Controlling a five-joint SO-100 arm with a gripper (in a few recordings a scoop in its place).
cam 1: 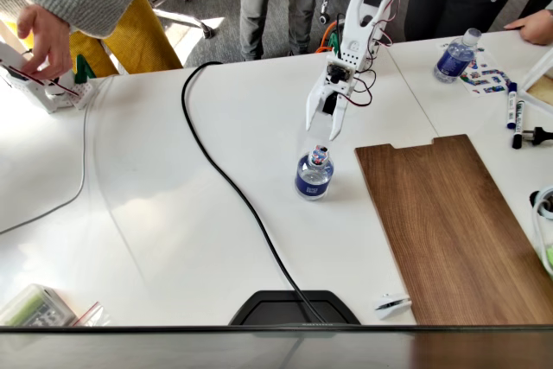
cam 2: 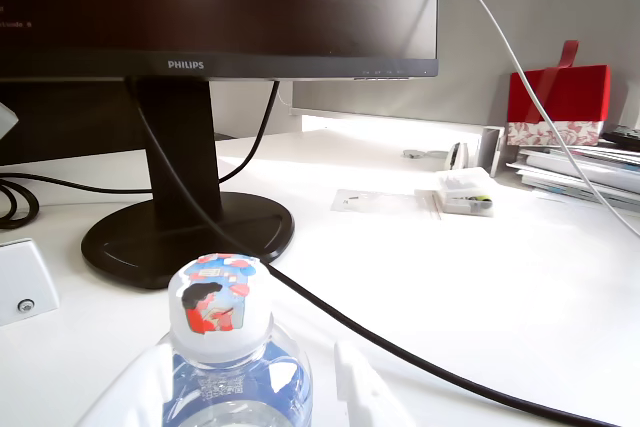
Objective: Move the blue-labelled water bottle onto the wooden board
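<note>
Now | small clear plastic blue-labelled water bottle (cam 1: 314,175) upright mid-tabletop; white two-finger gripper (cam 1: 331,130) just above-behind, jaws apart straddling it | dark-brown wooden board (cam 1: 449,222) rightward, near tabletop's right edge

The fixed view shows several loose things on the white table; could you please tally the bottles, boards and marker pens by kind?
Clear plastic water bottles with blue labels: 2, one below the white gripper at, one with a pale cap at the far right.
Dark-brown wood-grain rectangular boards: 1.
Marker pens near the right edge: 2.
Total: 5.
</note>
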